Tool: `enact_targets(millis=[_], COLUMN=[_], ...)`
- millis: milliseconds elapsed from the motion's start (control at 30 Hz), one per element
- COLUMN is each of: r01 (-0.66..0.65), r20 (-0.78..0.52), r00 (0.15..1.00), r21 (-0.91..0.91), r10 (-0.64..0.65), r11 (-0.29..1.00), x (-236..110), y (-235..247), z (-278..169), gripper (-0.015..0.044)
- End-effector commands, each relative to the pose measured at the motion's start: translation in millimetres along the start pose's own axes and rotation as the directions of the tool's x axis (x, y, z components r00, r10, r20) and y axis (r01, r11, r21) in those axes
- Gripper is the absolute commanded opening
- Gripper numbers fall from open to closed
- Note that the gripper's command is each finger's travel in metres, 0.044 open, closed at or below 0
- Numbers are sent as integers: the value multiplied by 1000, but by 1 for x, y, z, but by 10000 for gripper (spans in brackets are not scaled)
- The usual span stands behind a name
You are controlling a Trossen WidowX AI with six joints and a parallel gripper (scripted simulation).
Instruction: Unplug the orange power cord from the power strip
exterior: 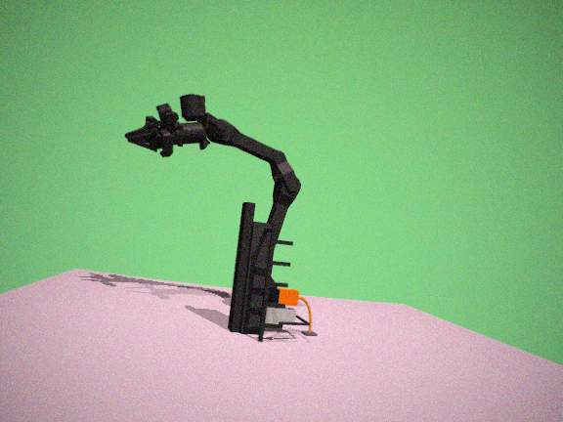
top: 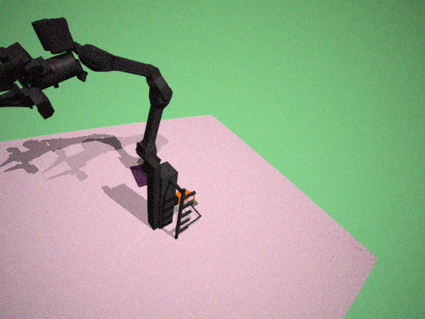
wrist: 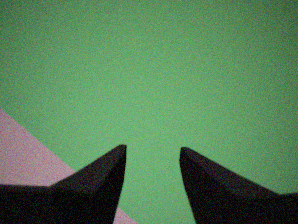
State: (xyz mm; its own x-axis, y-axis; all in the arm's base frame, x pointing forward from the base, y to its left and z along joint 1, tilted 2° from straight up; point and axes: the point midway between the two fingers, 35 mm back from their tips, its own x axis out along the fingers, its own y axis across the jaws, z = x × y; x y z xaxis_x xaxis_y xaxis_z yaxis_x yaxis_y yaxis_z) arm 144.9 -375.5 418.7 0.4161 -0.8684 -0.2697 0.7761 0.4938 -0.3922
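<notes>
A black power strip (top: 160,196) (exterior: 249,274) stands upright on the pink table (top: 277,229) (exterior: 122,361). The orange plug (top: 180,195) (exterior: 288,295) sits in the strip low on its socket side, and its orange cord (exterior: 308,310) curves down to the table. My gripper (top: 5,100) (exterior: 129,136) (wrist: 153,153) is high in the air, far above and to the side of the strip, pointing away from it. Its fingers stand partly apart with nothing between them; the wrist view shows only green background and a corner of the table.
A grey plug (exterior: 281,315) sits just below the orange one. Thin black bars (top: 184,215) (exterior: 283,242) stick out from the strip's socket side. A small purple patch (top: 138,174) lies on the table behind the strip. The table's edges fall off at the right.
</notes>
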Motion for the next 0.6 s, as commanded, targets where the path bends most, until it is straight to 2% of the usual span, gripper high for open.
enact_targets(millis=[0,300,567], r01=[-83,-282,-446], r20=[11,34,53], r00=[996,957,879], r21=[-44,-147,-253], r10=[84,289,473], r11=[996,948,858], x=[4,-1,-25], y=[37,127,209], z=[7,22,33], gripper=[160,160,160])
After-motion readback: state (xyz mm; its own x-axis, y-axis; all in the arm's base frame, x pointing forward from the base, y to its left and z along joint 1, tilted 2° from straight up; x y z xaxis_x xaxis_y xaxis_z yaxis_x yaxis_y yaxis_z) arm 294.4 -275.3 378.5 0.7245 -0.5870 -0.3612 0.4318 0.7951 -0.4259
